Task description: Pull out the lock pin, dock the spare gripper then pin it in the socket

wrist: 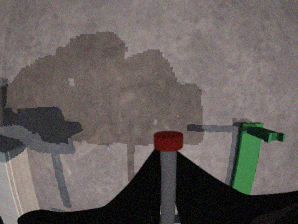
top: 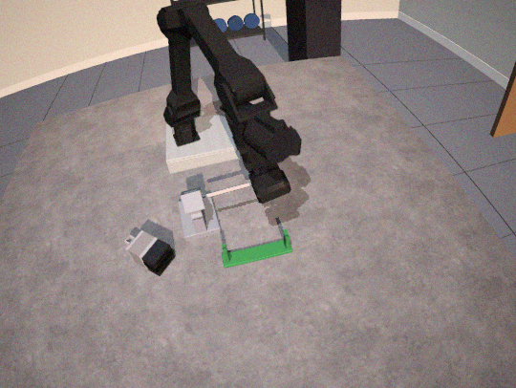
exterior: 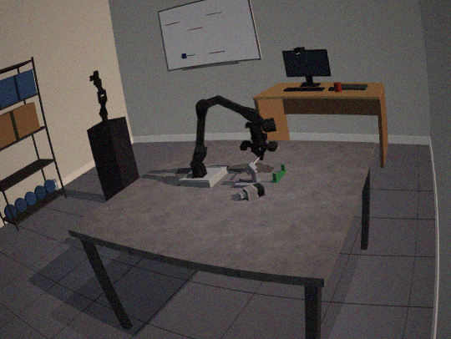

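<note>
My gripper [top: 260,189] [exterior: 260,156] [wrist: 164,153] is shut on the lock pin [top: 230,190] [exterior: 256,159] [wrist: 168,142], near its red head. The pale shaft slants from the fingers toward the grey mount [top: 192,203] [exterior: 253,168]. Its far end is at or just beside the mount's socket block; whether any of it is still inside, I cannot tell. The spare gripper [top: 150,249] [exterior: 253,192], a light grey body with a black end and a small spigot, lies on the table beside the mount, apart from it.
A green holder [top: 258,252] [exterior: 279,175] [wrist: 248,165] with two upright ends stands on the table near the mount. The arm's white base plate [top: 205,155] [exterior: 215,180] is behind the mount. The arm's shadow falls on the table below the gripper.
</note>
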Motion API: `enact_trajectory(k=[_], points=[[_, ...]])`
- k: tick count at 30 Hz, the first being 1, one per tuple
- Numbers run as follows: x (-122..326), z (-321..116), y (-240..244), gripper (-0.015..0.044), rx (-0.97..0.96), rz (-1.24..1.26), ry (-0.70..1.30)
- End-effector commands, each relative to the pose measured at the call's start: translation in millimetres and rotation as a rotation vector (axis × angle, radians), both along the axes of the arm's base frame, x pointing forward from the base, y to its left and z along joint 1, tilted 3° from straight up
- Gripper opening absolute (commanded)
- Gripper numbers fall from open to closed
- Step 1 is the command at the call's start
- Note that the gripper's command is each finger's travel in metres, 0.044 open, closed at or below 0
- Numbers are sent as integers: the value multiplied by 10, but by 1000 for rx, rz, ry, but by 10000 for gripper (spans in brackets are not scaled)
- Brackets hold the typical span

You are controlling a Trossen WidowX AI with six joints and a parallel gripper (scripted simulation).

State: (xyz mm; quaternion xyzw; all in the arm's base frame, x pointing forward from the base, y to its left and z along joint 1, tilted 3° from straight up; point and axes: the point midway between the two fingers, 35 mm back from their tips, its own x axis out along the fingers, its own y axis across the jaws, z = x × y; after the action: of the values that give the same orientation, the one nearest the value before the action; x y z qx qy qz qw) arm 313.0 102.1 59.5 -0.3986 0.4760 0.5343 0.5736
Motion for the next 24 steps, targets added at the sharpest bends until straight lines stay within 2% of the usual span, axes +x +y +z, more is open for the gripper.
enact_trajectory(k=[1, 24], points=[[21, 22, 35, 0, -3, -3, -1], [-16, 231, 71, 0, -7, 0, 27]])
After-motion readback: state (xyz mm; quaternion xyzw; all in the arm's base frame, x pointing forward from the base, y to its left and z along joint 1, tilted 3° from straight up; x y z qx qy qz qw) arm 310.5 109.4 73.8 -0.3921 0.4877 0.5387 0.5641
